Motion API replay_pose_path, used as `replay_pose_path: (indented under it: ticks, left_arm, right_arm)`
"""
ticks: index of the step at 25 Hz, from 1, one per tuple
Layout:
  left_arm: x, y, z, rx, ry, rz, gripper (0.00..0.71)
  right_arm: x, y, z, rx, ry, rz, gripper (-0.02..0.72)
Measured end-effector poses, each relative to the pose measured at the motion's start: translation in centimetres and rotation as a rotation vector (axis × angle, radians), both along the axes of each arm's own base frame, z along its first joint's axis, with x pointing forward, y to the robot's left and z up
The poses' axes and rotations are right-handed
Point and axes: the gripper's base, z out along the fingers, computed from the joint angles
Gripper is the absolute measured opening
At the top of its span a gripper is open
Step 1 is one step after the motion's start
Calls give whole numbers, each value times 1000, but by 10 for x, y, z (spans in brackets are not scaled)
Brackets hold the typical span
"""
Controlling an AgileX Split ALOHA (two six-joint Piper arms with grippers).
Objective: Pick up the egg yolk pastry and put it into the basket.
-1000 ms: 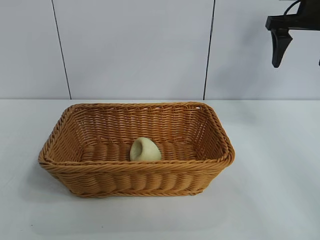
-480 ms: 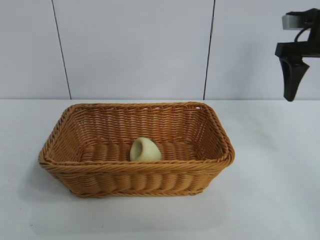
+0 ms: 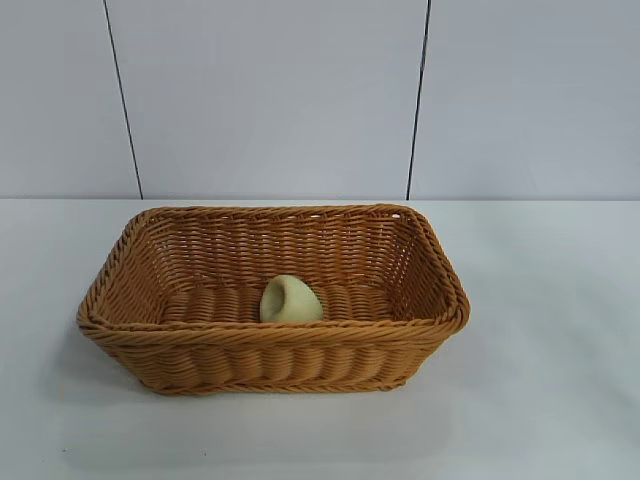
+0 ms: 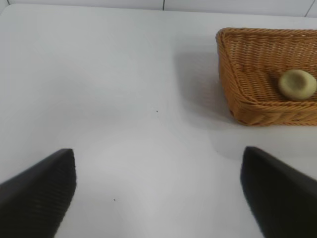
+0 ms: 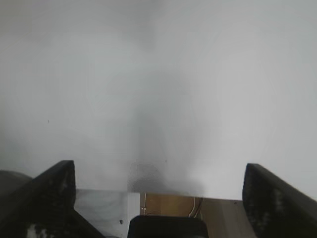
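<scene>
The pale yellow-cream egg yolk pastry (image 3: 290, 299) lies inside the golden-brown wicker basket (image 3: 270, 345), against its front wall. The left wrist view shows the same pastry (image 4: 296, 84) in the basket (image 4: 237, 91), well away from my left gripper (image 4: 158, 193), which is open over bare table with nothing between its fingers. My right gripper (image 5: 159, 196) is open too, hanging above the table's edge with nothing in it. Neither arm appears in the exterior view.
The white table (image 3: 540, 380) spreads around the basket on all sides. A panelled grey wall (image 3: 270, 100) stands behind it. In the right wrist view the table's edge (image 5: 213, 194) and a brown floor with cables (image 5: 173, 206) lie below.
The right gripper, seen at the upper right of the exterior view earlier, moved rightward and out of that view. The pastry and basket have not moved.
</scene>
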Motion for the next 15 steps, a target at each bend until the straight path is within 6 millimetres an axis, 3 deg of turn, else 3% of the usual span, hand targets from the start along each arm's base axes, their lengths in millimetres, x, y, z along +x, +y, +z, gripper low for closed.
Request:
replay_pose_path:
  ticks: [8,15]
  left_arm:
    - [0,0,0,0,0,0,696]
    - [0,0,0,0,0,0,696]
  right_arm:
    - [-83,0,-13,3,-244,5,632]
    - [-128,3,16,26,-619,58,632]
